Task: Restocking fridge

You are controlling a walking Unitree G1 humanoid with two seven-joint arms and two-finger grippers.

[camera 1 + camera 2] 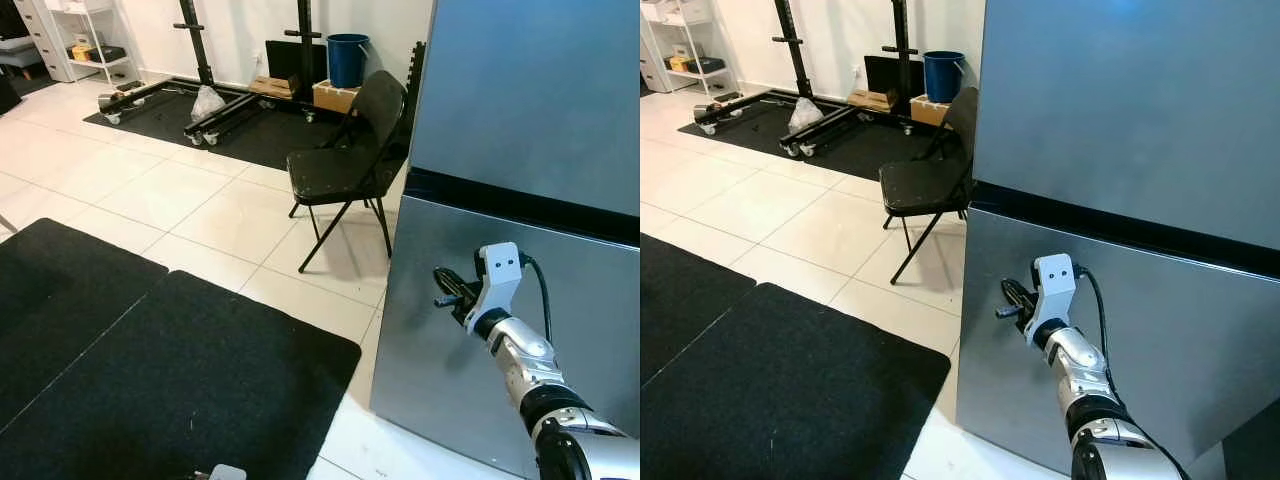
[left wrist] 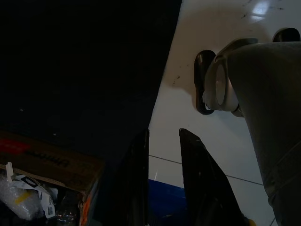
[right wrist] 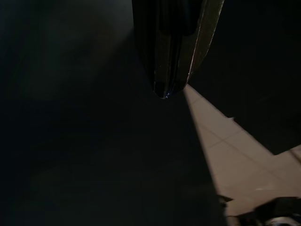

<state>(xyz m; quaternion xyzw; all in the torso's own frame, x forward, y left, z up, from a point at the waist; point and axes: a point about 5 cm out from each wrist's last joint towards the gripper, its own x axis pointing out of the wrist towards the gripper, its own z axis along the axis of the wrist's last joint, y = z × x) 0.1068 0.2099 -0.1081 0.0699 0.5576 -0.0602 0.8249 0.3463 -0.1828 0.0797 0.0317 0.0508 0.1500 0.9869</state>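
The fridge stands at my right, with a tall silver upper door (image 1: 530,90) and a silver lower door (image 1: 580,310), both closed with a dark seam between them. My right gripper (image 1: 447,290) is raised in front of the lower door, close to its left edge, its black fingers pressed together and holding nothing. In the right wrist view the joined fingertips (image 3: 164,89) point at the dark door face. My left gripper (image 2: 163,134) hangs low over the floor with a narrow gap between its fingers and nothing in it.
A black folding chair (image 1: 345,170) stands just left of the fridge. Black mats (image 1: 150,370) cover the near floor on white tiles. A blue bucket (image 1: 347,58), boxes and a wheeled black frame line the far wall. A cardboard box (image 2: 42,160) of packets lies below my left hand.
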